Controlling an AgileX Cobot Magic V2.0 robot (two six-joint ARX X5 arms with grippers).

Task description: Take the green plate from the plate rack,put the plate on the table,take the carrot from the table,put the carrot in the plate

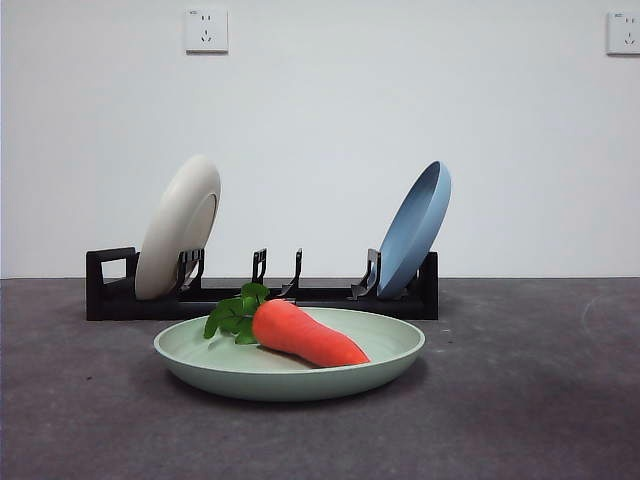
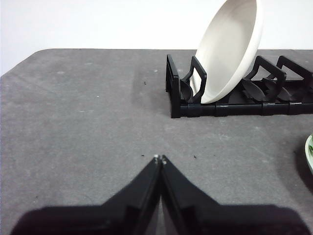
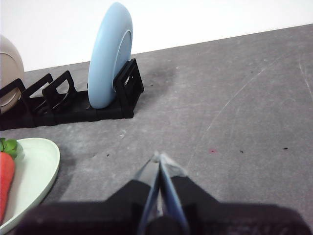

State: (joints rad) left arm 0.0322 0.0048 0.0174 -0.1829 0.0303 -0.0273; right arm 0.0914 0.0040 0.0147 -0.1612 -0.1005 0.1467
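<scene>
Green plate lies flat on the grey table, just in front of the black plate rack. Inside it rests the carrot, leaves toward the white plate side. A blue plate stands at the rack's other end. My left gripper hangs low over bare table, jaws pressed together, holding nothing. My right gripper does too, beside the green plate.
</scene>
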